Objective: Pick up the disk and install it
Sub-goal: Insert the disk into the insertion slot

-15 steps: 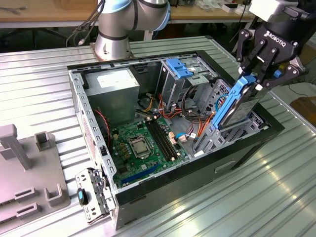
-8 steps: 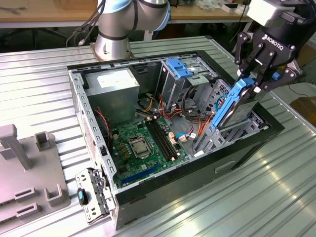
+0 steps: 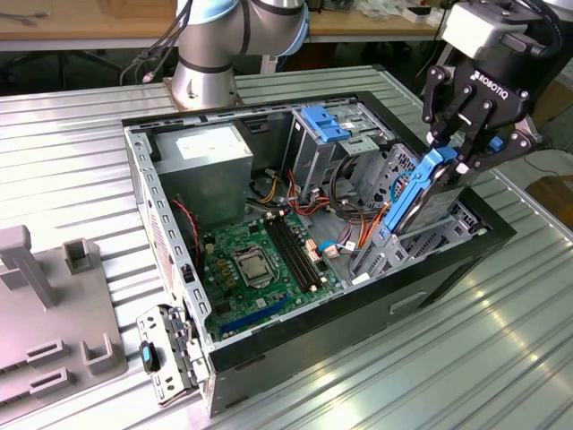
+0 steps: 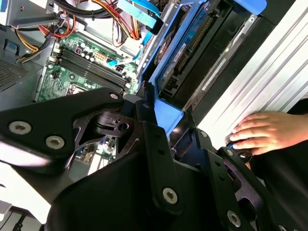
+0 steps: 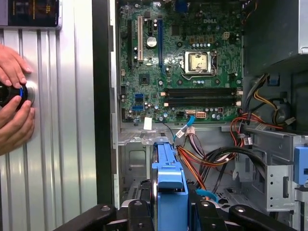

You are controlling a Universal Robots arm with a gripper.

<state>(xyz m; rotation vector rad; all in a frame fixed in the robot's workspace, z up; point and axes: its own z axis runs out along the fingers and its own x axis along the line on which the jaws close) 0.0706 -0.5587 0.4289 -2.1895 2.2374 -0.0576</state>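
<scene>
Clamped by its end tab in the closed hand (image 3: 464,152), the disk (image 3: 423,204) is held tilted just below it at the drive cage (image 3: 385,255), and is best kept square to that cage while lowered.

The case (image 3: 358,330) is lying on the worktop (image 3: 474,367), the motherboard (image 3: 260,260) sitting inside. The disk (image 3: 421,193) is leaning inside the case at the exterior view's right, a hand (image 4: 262,132) resting just outside.
</scene>
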